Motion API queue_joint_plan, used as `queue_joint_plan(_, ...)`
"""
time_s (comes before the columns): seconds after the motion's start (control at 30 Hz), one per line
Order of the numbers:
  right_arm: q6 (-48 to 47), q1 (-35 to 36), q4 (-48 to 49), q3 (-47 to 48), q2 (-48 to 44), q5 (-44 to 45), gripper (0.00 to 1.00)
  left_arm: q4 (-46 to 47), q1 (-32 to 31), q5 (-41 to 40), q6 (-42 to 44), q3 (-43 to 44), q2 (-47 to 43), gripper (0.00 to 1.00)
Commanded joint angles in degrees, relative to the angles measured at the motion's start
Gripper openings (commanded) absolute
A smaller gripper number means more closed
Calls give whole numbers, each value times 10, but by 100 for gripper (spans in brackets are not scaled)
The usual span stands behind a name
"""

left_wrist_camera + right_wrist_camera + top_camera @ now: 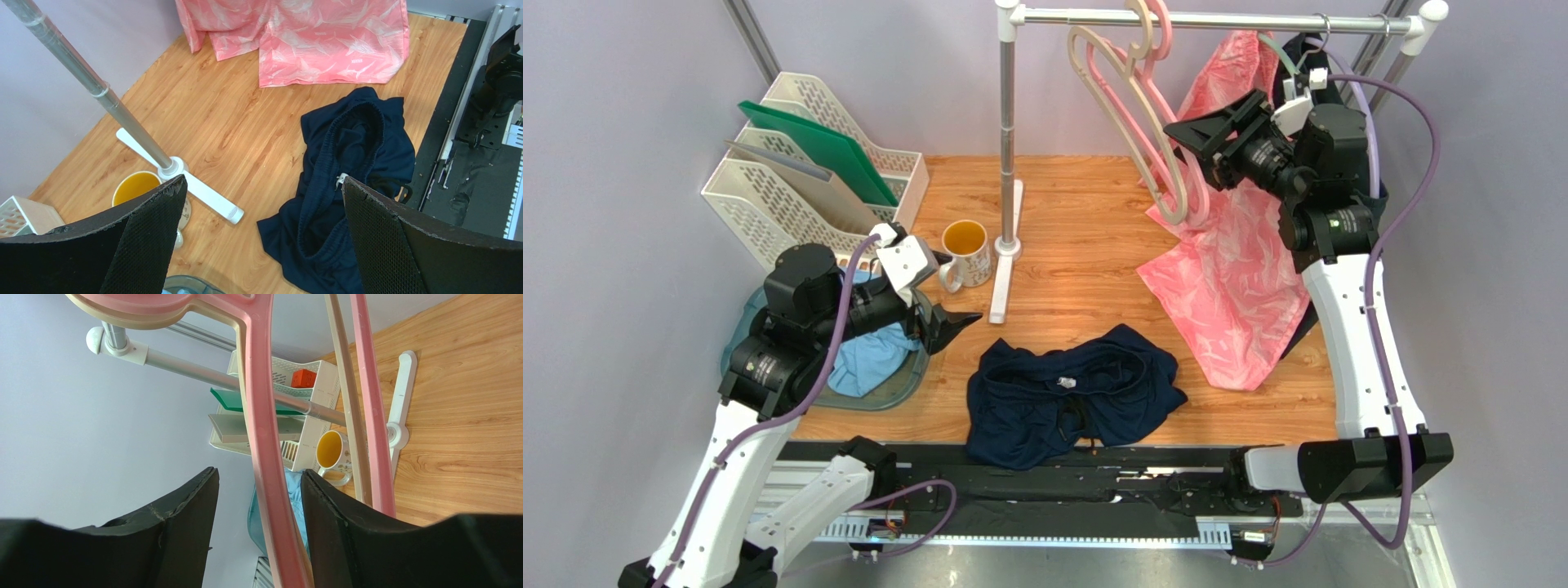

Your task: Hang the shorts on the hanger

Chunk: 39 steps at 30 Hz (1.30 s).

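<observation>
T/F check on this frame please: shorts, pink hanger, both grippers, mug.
1. The shorts lie crumpled on the table, and neither gripper holds them. True.
2. The pink hanger is off the rail. False: it hangs from the rail by its hook.
3. The left gripper is shut on the shorts. False: it is wide open and empty, above the table beside them.
4. The right gripper has its fingers on either side of one arm of the pink hanger, with a gap showing. True.
5. The mug stands upright by the rack's foot. True.
</observation>
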Motion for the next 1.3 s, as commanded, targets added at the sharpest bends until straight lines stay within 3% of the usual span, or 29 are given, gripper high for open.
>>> queue_joint_plan(0.0,21,-12,27,-3,-17,-20,56,14,3,14,1,-2,0,100)
queue_joint_plan(0.23,28,-27,28,-9,-10,-38,37,14,2,16,3,-4,2,99)
queue_joint_plan(0.6,52,-27,42,-29,7,-78,44,13,2,16,6,-1,7,99)
queue_joint_plan(0.8,78,-26,63,-41,17,-98,37,12,3,17,7,1,9,99)
queue_joint_plan(1.27,106,-27,100,-50,40,-152,37,12,3,17,7,5,18,99)
